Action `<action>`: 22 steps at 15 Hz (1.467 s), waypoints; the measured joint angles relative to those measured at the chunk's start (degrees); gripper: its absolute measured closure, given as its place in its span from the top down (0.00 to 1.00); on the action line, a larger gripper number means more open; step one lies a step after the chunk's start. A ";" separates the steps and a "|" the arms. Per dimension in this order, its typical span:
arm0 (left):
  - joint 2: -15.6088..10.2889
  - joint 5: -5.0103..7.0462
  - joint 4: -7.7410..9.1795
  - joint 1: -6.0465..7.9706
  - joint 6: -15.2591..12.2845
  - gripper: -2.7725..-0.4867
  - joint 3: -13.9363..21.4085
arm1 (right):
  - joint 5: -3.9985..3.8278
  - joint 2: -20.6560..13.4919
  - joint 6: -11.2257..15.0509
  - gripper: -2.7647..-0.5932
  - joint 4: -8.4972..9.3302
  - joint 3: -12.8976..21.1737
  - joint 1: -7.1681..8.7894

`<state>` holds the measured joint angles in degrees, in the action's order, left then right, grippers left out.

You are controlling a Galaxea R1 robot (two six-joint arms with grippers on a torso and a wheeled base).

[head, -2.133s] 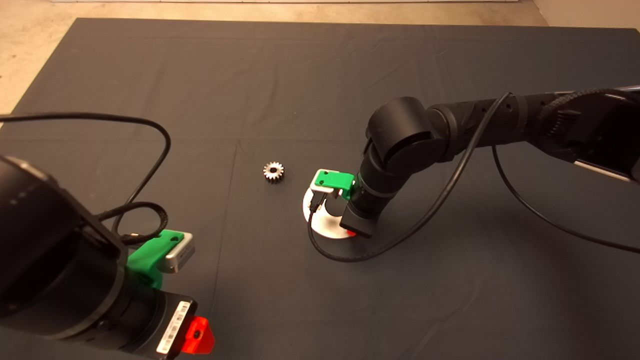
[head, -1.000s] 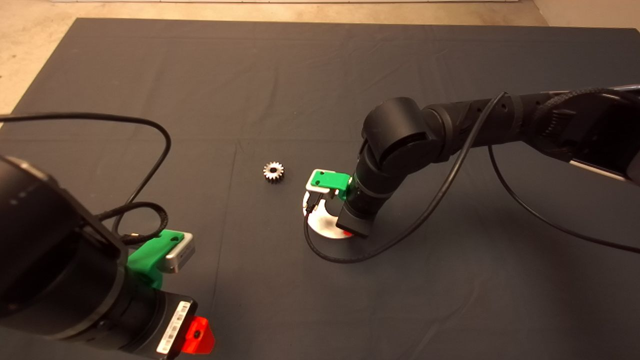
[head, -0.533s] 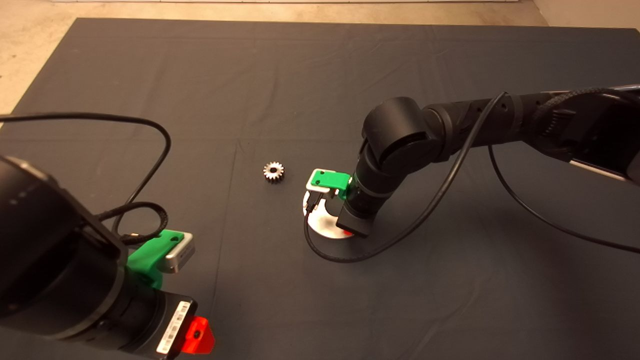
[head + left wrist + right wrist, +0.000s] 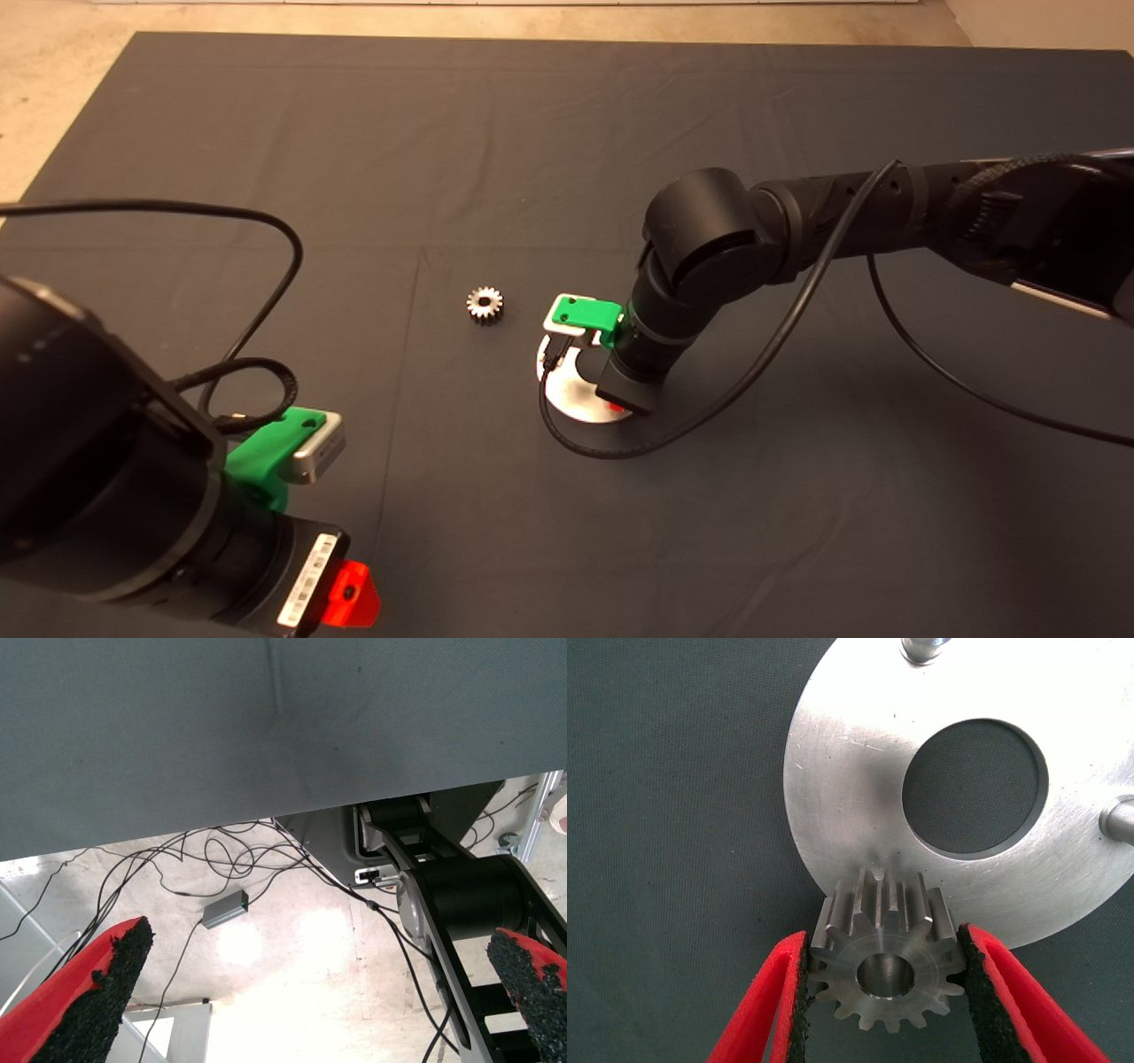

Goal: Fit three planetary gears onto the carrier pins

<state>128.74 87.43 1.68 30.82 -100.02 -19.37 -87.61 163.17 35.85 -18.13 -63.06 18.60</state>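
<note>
Dark mat fills the head view. The right gripper points down over the silver-white disc near the mat's middle, hiding much of it. One loose planetary gear lies flat on the mat near the disc but apart from it, on its left side in this view. The left gripper sits parked at the lower left edge.

From the left wrist, the fingers stand wide apart with nothing between them (only floor, cables and the mat's edge beyond).

From the right wrist, the right gripper has its pads clenched on a second gear, held level above the disc's rim. Two carrier pins show, both bare; the gear's centre hole is on neither, and whether the third lies under it cannot be told.
</note>
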 joint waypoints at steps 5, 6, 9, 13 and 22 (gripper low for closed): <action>0.02 0.00 0.01 0.00 -0.02 0.99 0.00 | 0.02 0.00 0.00 0.21 -0.02 -0.02 0.00; 0.00 0.00 0.00 0.00 0.00 0.99 0.00 | 0.02 0.00 0.00 0.21 -0.01 -0.02 0.00; 0.00 0.00 0.00 0.00 -0.02 0.99 0.00 | 0.02 0.00 0.00 0.21 -0.02 -0.02 0.00; 0.00 0.00 0.00 0.00 0.00 0.99 0.00 | 0.02 0.00 0.00 0.21 -0.02 -0.02 0.00; 0.01 0.02 0.00 0.00 -0.02 0.99 0.00 | 0.15 -0.62 0.00 0.21 -0.06 0.64 -0.02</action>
<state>128.76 87.46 1.68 30.82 -100.05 -19.37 -87.46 162.55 35.85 -18.19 -62.42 18.58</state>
